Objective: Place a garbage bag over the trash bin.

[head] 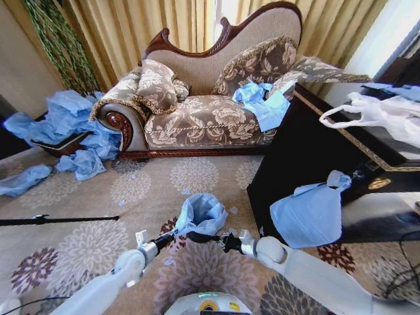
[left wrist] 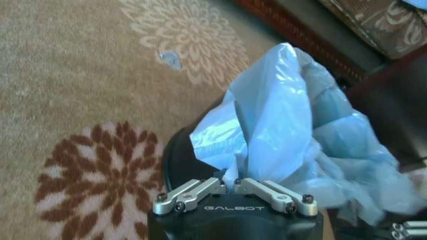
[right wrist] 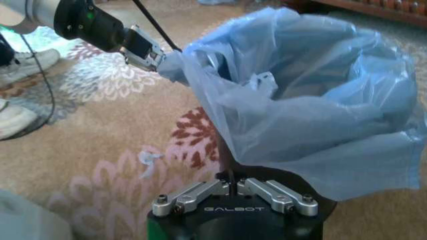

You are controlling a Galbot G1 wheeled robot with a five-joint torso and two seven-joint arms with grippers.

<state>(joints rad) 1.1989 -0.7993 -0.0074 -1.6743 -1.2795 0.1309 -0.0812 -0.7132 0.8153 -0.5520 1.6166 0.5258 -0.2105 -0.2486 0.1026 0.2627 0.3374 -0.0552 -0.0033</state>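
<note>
The light blue garbage bag (head: pixel 201 213) is spread open over the small black trash bin (head: pixel 197 237) on the carpet just in front of me. My left gripper (head: pixel 172 237) is shut on the bag's left edge, and in the left wrist view that gripper (left wrist: pixel 230 183) pinches a fold of the bag (left wrist: pixel 280 125) above the bin's dark rim (left wrist: pixel 177 160). My right gripper (head: pixel 225 242) is shut below the bag's right edge. The right wrist view shows the right gripper (right wrist: pixel 232 183) under the bag's open mouth (right wrist: pixel 307 100), with the left gripper (right wrist: pixel 150 54) across from it.
A patterned sofa (head: pixel 197 118) stands behind, with blue bags heaped at its left end (head: pixel 65 118). A black cabinet (head: pixel 308 157) to the right carries a white handled bag (head: pixel 374 115) and a knotted blue bag (head: pixel 312 210). A black rod (head: pixel 52 220) lies left. A person's shoes (right wrist: pixel 20 65) stand nearby.
</note>
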